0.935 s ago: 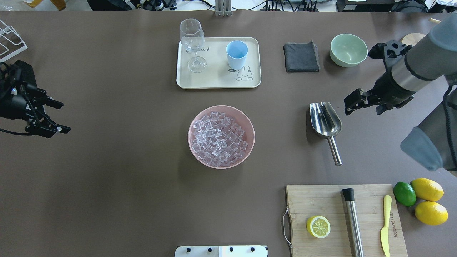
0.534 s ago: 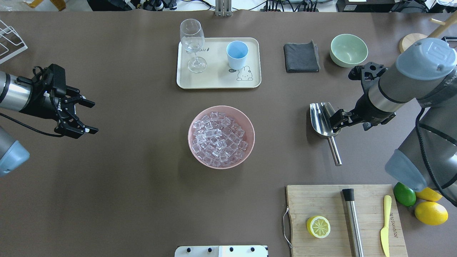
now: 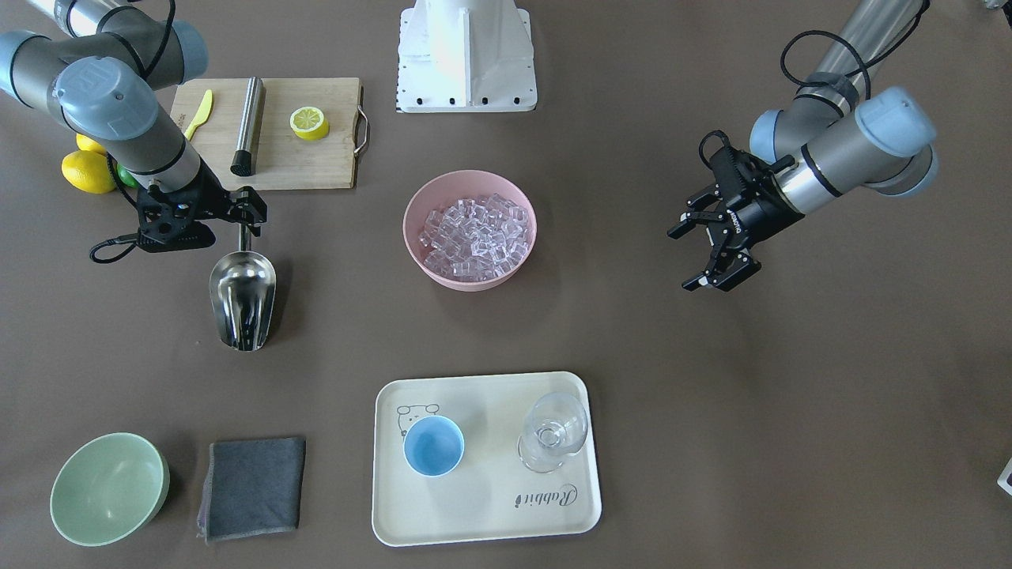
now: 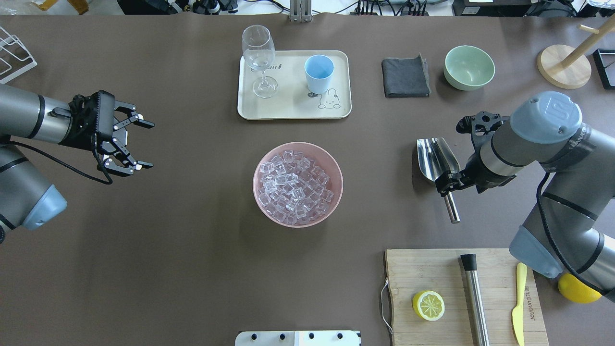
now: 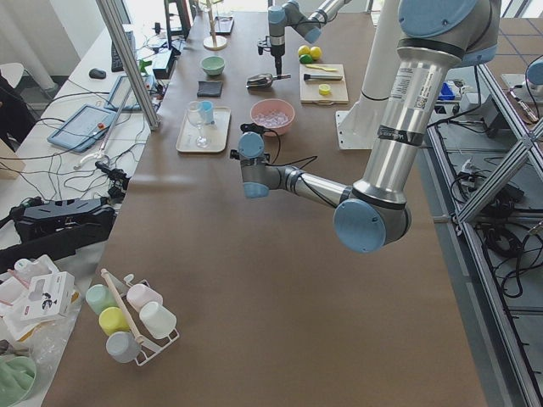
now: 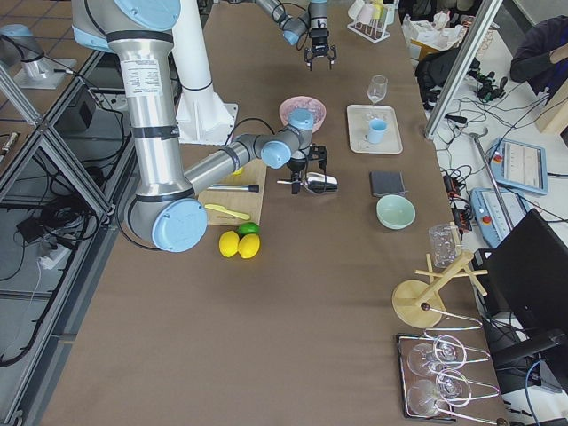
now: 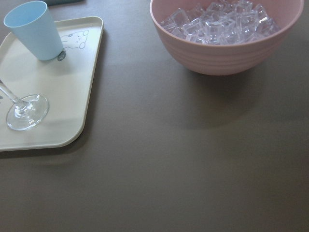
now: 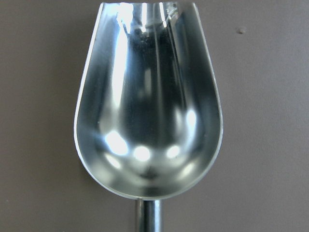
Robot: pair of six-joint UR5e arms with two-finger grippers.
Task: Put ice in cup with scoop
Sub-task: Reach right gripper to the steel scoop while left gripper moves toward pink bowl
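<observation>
The steel scoop (image 4: 435, 161) lies on the table right of the pink bowl (image 4: 339, 168), its handle toward the robot; its empty trough fills the right wrist view (image 8: 149, 106). My right gripper (image 4: 446, 185) is open and hangs over the start of the scoop's handle, jaws either side of it (image 3: 247, 212). The ice (image 4: 294, 185) fills the pink bowl. The light-blue cup (image 4: 319, 73) stands upright and empty on the cream tray (image 4: 293, 108). My left gripper (image 4: 146, 144) is open and empty, left of the bowl. Cup (image 7: 35, 30) and ice (image 7: 219, 21) show in the left wrist view.
A clear wine glass (image 4: 259, 57) stands on the tray beside the cup. A grey cloth (image 4: 406, 77) and a green bowl (image 4: 469, 67) sit far right. A cutting board (image 4: 413, 269) near the robot holds a half lemon (image 4: 428, 305), a steel cylinder (image 4: 475, 298) and a yellow knife (image 4: 519, 307).
My right gripper has moved left and toward the robot, from beside the scoop's trough to over its handle. My left gripper has moved right toward the bowl. Nothing was grasped.
</observation>
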